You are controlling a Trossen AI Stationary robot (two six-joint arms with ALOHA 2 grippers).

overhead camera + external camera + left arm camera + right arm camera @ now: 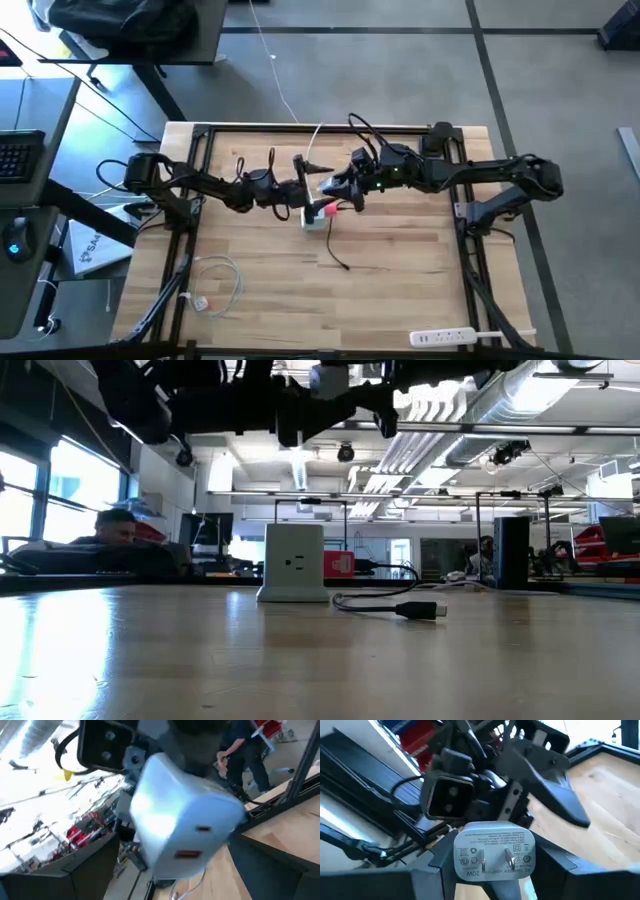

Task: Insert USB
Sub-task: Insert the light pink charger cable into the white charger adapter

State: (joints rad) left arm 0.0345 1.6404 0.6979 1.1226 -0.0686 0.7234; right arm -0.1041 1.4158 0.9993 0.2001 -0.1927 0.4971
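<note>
The red-pink USB plug (328, 208) (340, 565) sits against the side of a white cube (314, 219) (293, 563) that stands on the table. Whether it is plugged in, I cannot tell. Its black cable (400, 605) trails over the wood. Above them, another white charger cube (495, 855) (185, 820) hangs between both grippers. My right gripper (495, 872) (337, 188) is shut on that cube. My left gripper (170, 875) (303, 192) is open, and its fingers flank the cube's face with two red ports (188, 853). My right gripper pinches the charger cube between its two fingers, on two opposite side walls (456, 857) next to the pronged, labelled face. The fingers reach roughly level from the table's right side. The cube is lifted clear of the table, with its prongs (509, 856) toward my right wrist.
A coiled white cable (215, 280) lies near the left front. A white power strip (445, 337) lies at the front right edge. Black frame rails (200, 150) border the table. People (115, 530) show in the room beyond the table.
</note>
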